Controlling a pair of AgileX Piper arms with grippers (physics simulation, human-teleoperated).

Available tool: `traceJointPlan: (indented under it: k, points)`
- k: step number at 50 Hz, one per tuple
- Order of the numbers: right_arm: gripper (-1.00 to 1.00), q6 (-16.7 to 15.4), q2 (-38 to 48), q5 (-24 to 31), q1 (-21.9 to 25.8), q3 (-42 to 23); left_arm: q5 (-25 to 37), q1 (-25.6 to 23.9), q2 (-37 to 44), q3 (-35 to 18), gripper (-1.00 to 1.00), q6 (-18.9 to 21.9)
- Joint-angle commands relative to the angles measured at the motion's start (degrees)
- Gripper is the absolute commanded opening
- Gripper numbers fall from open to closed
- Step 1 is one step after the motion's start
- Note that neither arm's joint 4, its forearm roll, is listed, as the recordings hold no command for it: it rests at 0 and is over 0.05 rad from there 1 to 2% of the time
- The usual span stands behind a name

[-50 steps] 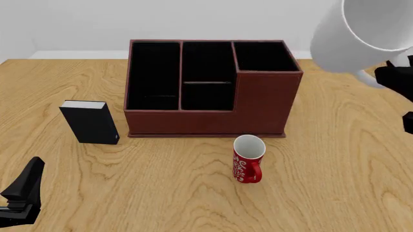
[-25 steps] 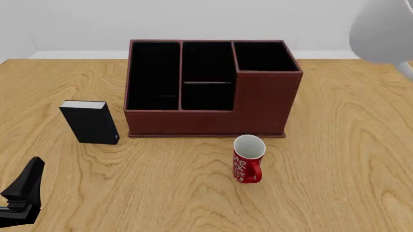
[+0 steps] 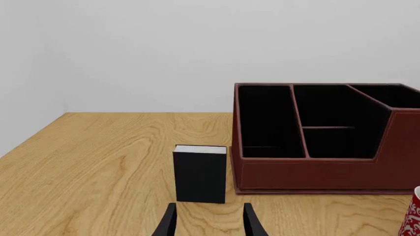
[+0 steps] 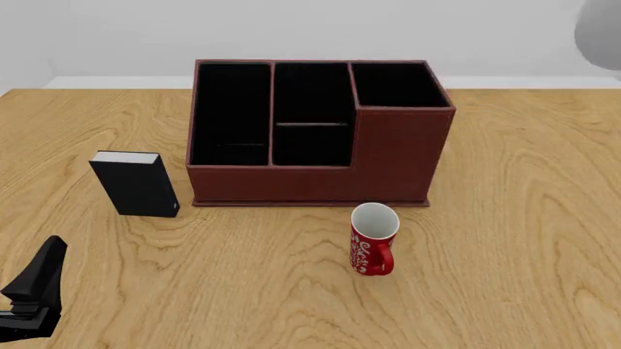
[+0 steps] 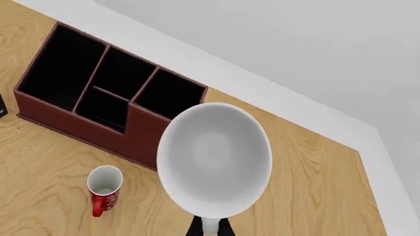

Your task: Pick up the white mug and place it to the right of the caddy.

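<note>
The white mug [image 5: 213,157] hangs high above the table with its mouth facing the right wrist camera. My right gripper [image 5: 210,228] is shut on its lower edge. In the front view only a pale sliver of the white mug [image 4: 603,29] shows at the top right corner, and the right gripper itself is out of that frame. The reddish-brown caddy [image 4: 321,134] stands at the table's middle back, also seen as the caddy [image 5: 108,93] below and beside the held mug. My left gripper [image 3: 208,223] rests low at the front left, open and empty.
A small red patterned mug [image 4: 374,238] stands upright just in front of the caddy's right part. A black book-like box [image 4: 136,183] stands left of the caddy, straight ahead of the left gripper. Bare wood table [image 4: 524,218] lies to the caddy's right.
The white mug has risen and moved further right, going from large in the front view's top right to almost out of frame. The left arm has not moved.
</note>
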Motion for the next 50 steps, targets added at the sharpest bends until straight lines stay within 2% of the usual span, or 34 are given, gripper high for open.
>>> traceJointPlan:
  k: [1,12,16,27,29,30,50]
  points:
    - [-1.00,2.05,1.21,-1.74,-2.43,-1.00,0.00,0.00,0.00,0.00,1.00,0.00]
    - [-1.00,3.08,4.54,-4.68,-4.19,-1.37,0.00,0.00,0.00,0.00,1.00,0.00]
    - [-1.00,4.92,6.46,-5.67,-3.86,-2.19,0.00,0.00,0.00,0.00,1.00,0.00]
    - [-1.00,6.08,11.20,-9.78,-4.90,-1.04,0.00,0.00,0.00,0.00,1.00,0.00]
    - [-1.00,8.84,12.31,-10.14,-3.26,-1.70,0.00,0.00,0.00,0.00,1.00,0.00]
    - [-1.00,7.78,12.72,-10.70,-4.43,-1.28,0.00,0.00,0.00,0.00,1.00,0.00]
    - [-1.00,9.35,19.01,-12.21,-7.96,-5.21,0.00,0.00,0.00,0.00,1.00,0.00]
